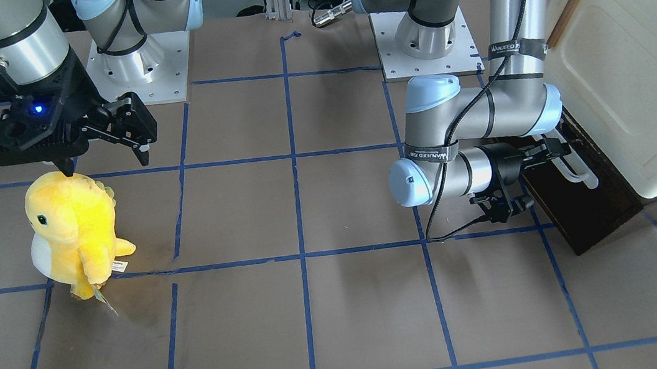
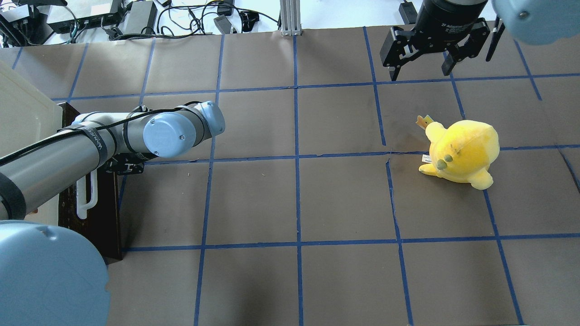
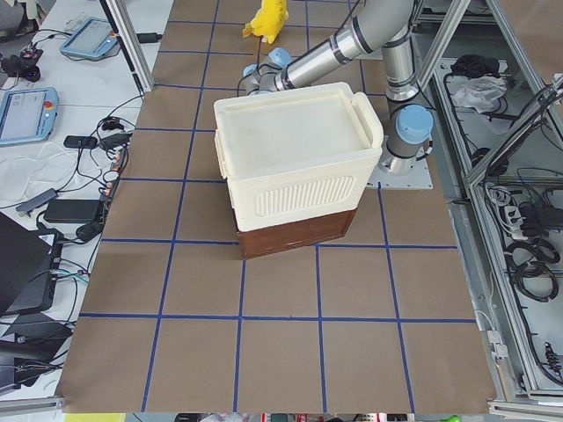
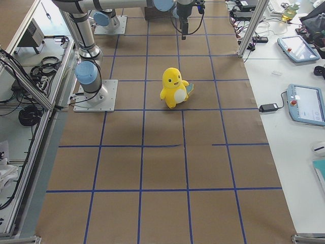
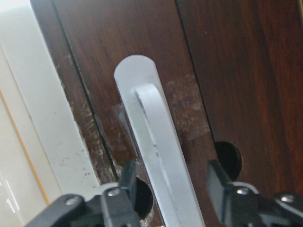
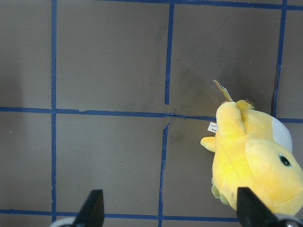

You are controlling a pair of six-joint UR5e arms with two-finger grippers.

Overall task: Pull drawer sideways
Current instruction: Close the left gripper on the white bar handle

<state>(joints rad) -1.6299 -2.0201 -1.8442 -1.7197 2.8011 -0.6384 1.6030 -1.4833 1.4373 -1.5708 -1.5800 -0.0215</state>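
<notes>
The left fingers (image 5: 128, 189) are spread to either side of the white handle (image 5: 151, 137), near its rounded end. A gap shows on at least one side, so they are not yet pinching it. The handle is a long bar on the dark brown wooden front of the drawer (image 1: 583, 216). The drawer sits at the bottom of a cream cabinet (image 1: 635, 78) at the left end of the bench (image 1: 338, 208), with its front facing the middle of the bench. It appears shut or nearly so, though no view shows this plainly. The left arm reaches out low and level to meet it. Far off on the right side, the right fingers (image 6: 93, 208) hang spread wide and empty above the bench. They are just beyond a yellow plush toy (image 1: 74, 231) that stands upright, and they do not touch it. The drawer front looks stiff and solid, so it should move as one piece and not flex. The handle looks smooth and painted and may slip under a loose grip. The best hold is probably a firm pinch across the bar, then a straight pull away from the cabinet. Gripping this near the bar's end may twist the drawer in its slot. The cabinet looks light and might slide along with it.
</notes>
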